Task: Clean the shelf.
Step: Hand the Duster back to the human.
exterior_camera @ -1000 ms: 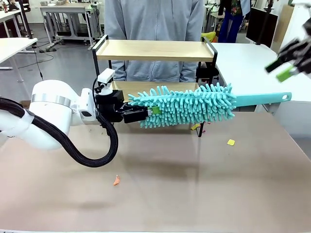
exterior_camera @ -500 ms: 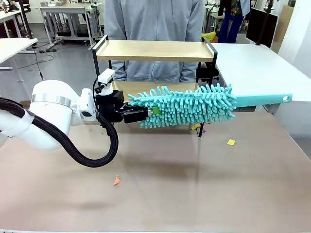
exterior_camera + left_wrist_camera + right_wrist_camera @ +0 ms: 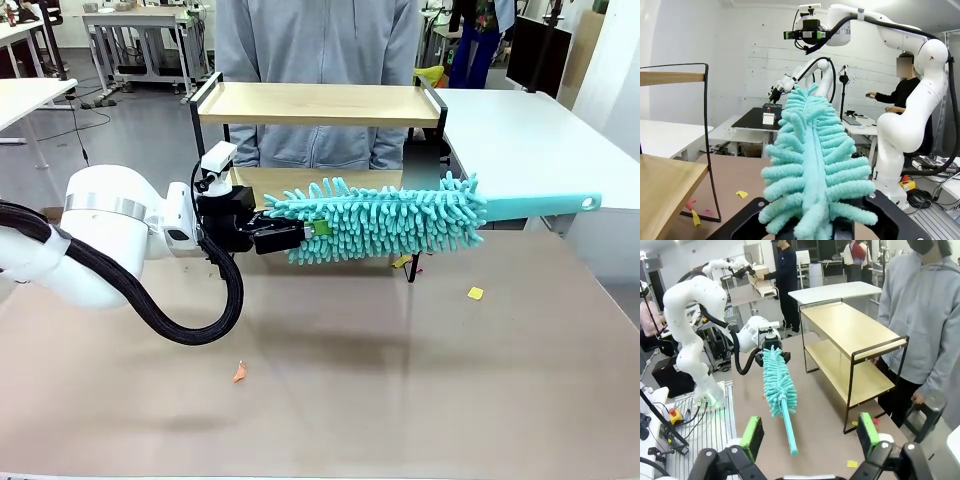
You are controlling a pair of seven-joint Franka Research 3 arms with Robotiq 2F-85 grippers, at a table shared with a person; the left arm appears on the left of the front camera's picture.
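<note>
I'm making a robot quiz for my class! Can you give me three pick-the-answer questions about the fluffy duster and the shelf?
1. Where is the duster?
A. In front of the shelf's lower board
B. On the top board
C. On the floor

2. What colour is it?
A. Pink
B. Turquoise
C. White

3. What is the left gripper doing?
A. Hanging open
B. Holding a cloth
C. Gripping the duster

Answers: 1 A, held level before the lower board; 2 B, fluff and handle are turquoise; 3 C, its fingers clamp the fluffy end.
</note>
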